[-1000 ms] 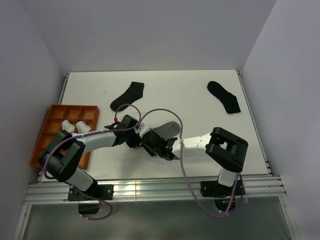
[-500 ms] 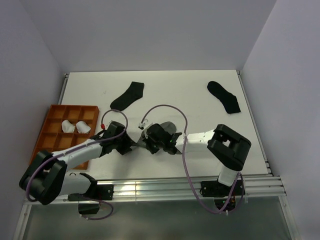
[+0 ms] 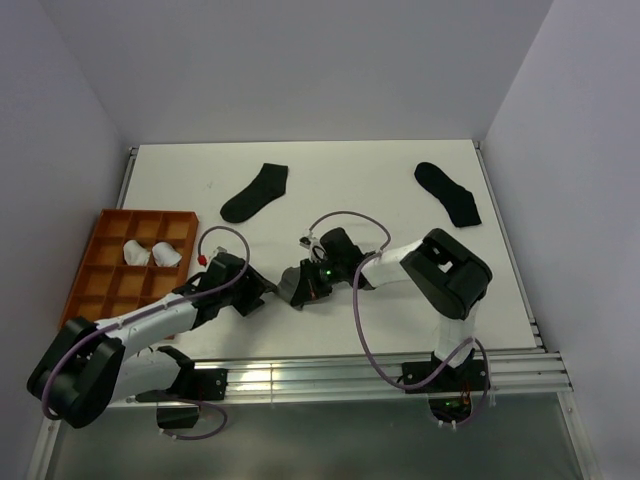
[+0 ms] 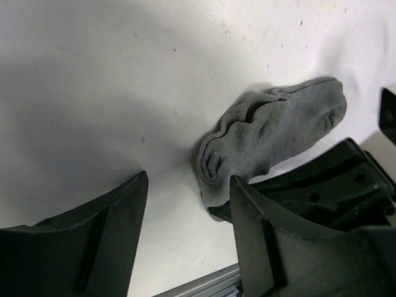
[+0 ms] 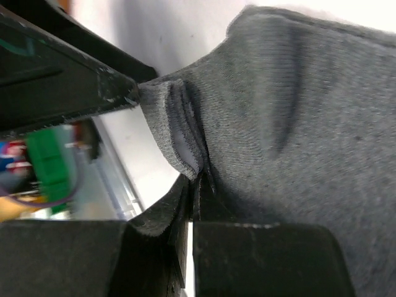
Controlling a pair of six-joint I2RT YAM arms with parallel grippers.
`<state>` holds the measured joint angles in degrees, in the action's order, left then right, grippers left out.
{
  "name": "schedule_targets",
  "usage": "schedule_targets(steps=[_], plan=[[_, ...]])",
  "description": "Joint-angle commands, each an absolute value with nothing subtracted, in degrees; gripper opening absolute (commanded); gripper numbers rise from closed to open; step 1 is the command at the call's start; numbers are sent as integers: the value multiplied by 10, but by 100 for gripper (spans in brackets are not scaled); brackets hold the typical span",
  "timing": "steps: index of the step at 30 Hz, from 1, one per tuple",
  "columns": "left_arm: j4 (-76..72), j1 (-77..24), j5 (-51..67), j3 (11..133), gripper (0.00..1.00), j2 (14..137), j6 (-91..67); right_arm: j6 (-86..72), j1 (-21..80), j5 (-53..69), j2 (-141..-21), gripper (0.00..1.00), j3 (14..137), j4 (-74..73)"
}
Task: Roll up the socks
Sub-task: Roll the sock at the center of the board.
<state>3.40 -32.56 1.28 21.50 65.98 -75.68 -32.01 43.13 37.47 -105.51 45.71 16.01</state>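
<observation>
Right hand (image 5: 195, 210) pinches grey sock (image 4: 272, 133) by a thin fold; left hand (image 4: 189, 189) spread, empty, at its 9 o'clock. I'd worry that fold slips out mid-roll.

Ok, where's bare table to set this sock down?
Bare: far middle between the two flat black socks, and the right strip beside the right arm. Crowded: near centre, where the left hand and right hand crowd the crumpled grey sock; the orange divider tray fills the left edge.

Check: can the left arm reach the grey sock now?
Probably yes: the left gripper is open just short of the grey sock, nothing between them. The right gripper pinches its other edge, crowding that side.
</observation>
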Motion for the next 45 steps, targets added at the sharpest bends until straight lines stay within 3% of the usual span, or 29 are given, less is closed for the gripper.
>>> schedule_targets(steps=[1, 16, 25, 28, 32, 35, 37, 45], plan=[[-14, -336, 23, 227, 61, 680, -762, -409, 418, 456, -1092, 0, 428, 229], [-2, -353, 21, 263, 44, 772, -752, -425, 391, 454, -1124, 0, 420, 237], [74, -354, 13, 312, 10, 810, -726, -351, 395, 401, -1071, 0, 428, 176], [114, -354, 10, 341, 0, 818, -711, -307, 408, 355, -1028, 10, 432, 143], [174, -354, 3, 380, 0, 835, -686, -231, 440, 248, -967, 31, 443, 90], [204, -354, 6, 405, 0, 853, -668, -200, 480, 153, -924, 41, 444, 76], [217, -354, 12, 418, 0, 867, -660, -182, 510, 82, -893, 46, 437, 81], [228, -354, 33, 439, 0, 895, -646, -122, 615, -109, -860, 49, 424, 119]])
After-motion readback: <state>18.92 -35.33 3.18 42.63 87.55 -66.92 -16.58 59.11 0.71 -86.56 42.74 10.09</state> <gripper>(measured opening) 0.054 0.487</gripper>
